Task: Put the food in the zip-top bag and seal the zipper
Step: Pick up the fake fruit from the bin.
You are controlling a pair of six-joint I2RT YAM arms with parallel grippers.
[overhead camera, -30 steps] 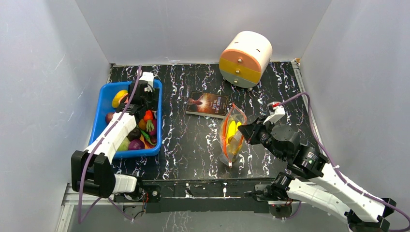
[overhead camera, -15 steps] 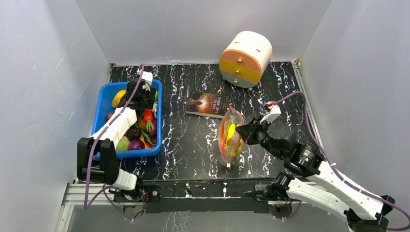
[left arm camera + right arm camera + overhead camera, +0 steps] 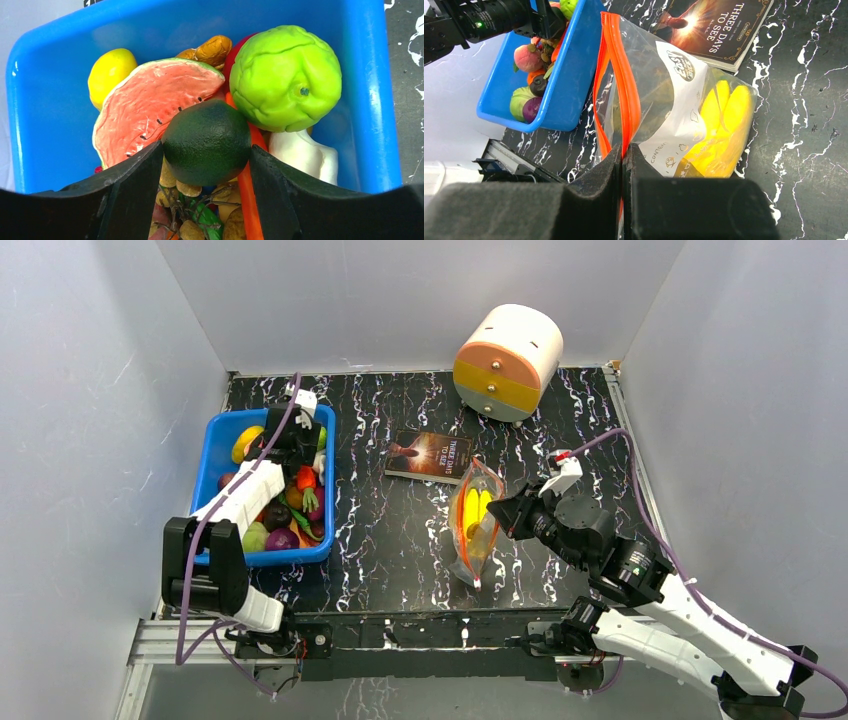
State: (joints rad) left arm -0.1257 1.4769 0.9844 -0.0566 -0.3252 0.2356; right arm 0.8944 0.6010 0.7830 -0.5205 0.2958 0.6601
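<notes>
The food fills a blue bin [image 3: 50,125]: a watermelon slice [image 3: 150,105], a light green cabbage [image 3: 285,77], a lemon [image 3: 111,70] and a dark green round fruit [image 3: 206,135]. My left gripper [image 3: 206,150] reaches into the bin [image 3: 290,558], one finger pressing each side of the dark green fruit, which still rests on the pile. The clear zip-top bag [image 3: 674,100] stands on the table with a yellow banana [image 3: 724,125] inside. My right gripper [image 3: 623,150] is shut on the orange zipper [image 3: 621,85] strip, holding the bag [image 3: 478,520] up with its mouth gaping. A white slider shows at the zipper's near end.
A dark book [image 3: 430,456] lies behind the bag. A cream, orange and yellow drum [image 3: 508,362] sits at the back. White walls close in on three sides. The left arm stretches over the bin's near half.
The left gripper has sunk a little deeper into the bin and its jaws have narrowed onto the dark green fruit. The right gripper has barely moved.
</notes>
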